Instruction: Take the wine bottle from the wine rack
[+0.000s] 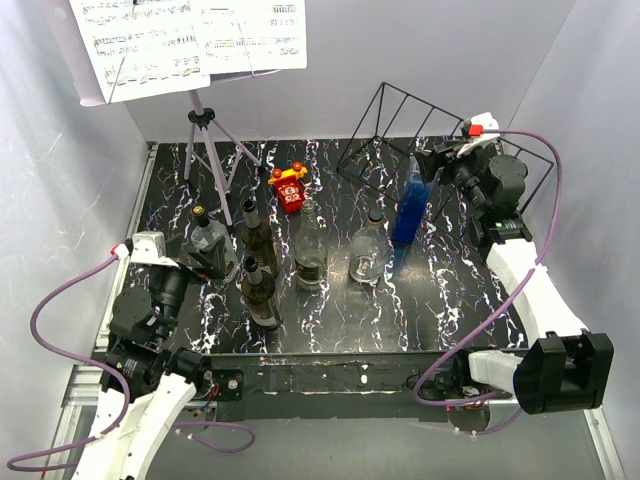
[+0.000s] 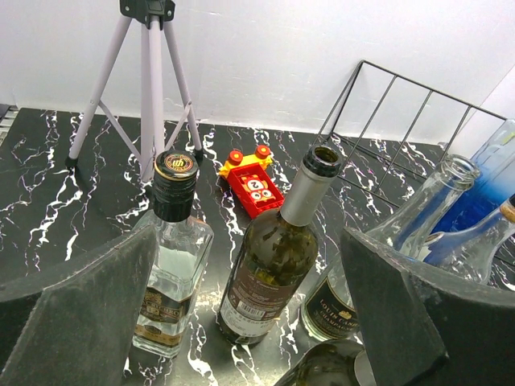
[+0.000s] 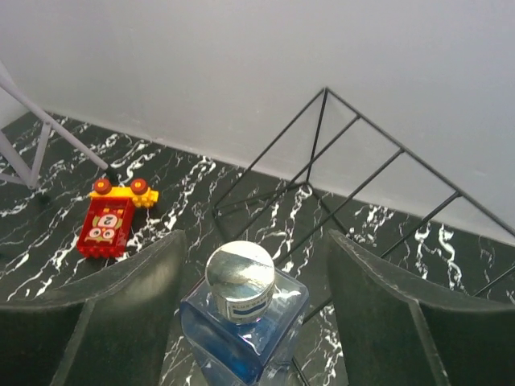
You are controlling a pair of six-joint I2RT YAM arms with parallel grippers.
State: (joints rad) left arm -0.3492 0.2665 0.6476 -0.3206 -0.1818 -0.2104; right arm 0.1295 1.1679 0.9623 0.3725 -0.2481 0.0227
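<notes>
Left gripper (image 2: 248, 241): near left of the black marbled table (image 1: 450, 300), fingers spread wide, holding nothing.
Music stand (image 1: 205, 150): rear left, sheet music (image 1: 190, 35) on top.
Square clear bottle (image 2: 173, 273): black cap, upright, just ahead of the left gripper.
Dark green bottle (image 2: 273, 265): open neck, upright beside it.
Red toy (image 1: 288, 188): behind the bottles.
Two clear bottles (image 1: 310, 255) (image 1: 368, 255): upright, mid-table.
Blue bottle (image 1: 408, 210): silver cap, upright on the table, just before the wine rack (image 3: 392, 141).
Right gripper (image 3: 256, 241): above the blue bottle, fingers wide either side of its cap, apart from it.
</notes>
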